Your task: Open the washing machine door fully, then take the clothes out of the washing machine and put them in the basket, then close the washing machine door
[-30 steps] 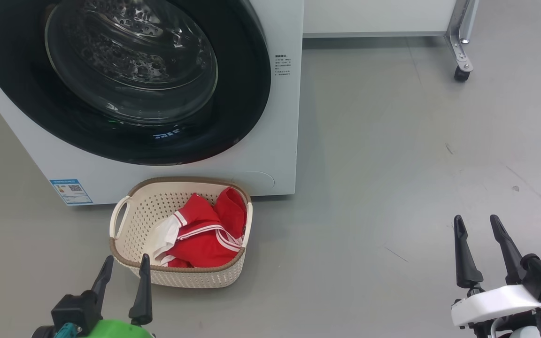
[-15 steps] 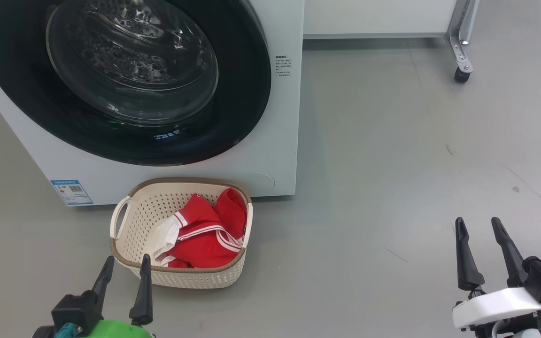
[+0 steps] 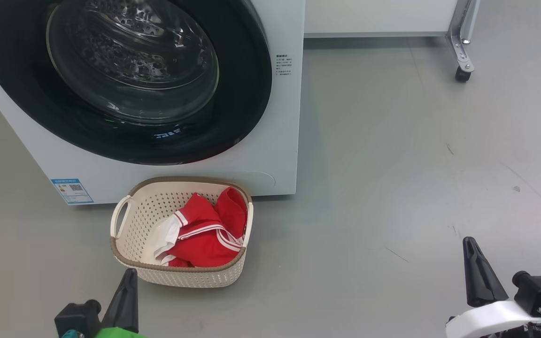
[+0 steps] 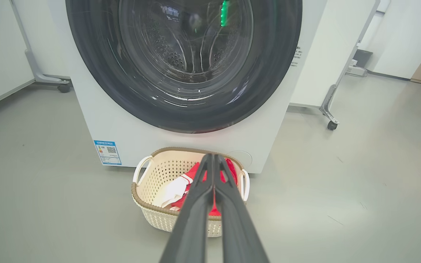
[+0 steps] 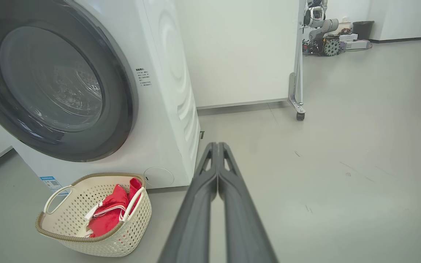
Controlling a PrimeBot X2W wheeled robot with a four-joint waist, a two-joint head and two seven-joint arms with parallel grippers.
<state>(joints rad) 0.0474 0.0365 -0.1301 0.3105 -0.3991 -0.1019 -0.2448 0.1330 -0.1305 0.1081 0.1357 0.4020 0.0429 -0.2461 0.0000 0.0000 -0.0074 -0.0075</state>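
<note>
I have my left hand (image 3: 129, 277) and right hand (image 3: 470, 245) both pressed closed on nothing, low above the floor (image 3: 392, 164). The clothes (image 3: 204, 232) lie in the basket (image 3: 190, 278) just in front of the washing machine (image 3: 284, 141), and the washing machine door (image 3: 244, 94) sits shut.

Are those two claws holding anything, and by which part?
Nothing is held. The left gripper and right gripper are both shut on empty air; the clothes lie in the basket.

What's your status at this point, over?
Left gripper and right gripper shut, empty. Washing machine door closed; clothes in basket. Nothing seen in the way.
</note>
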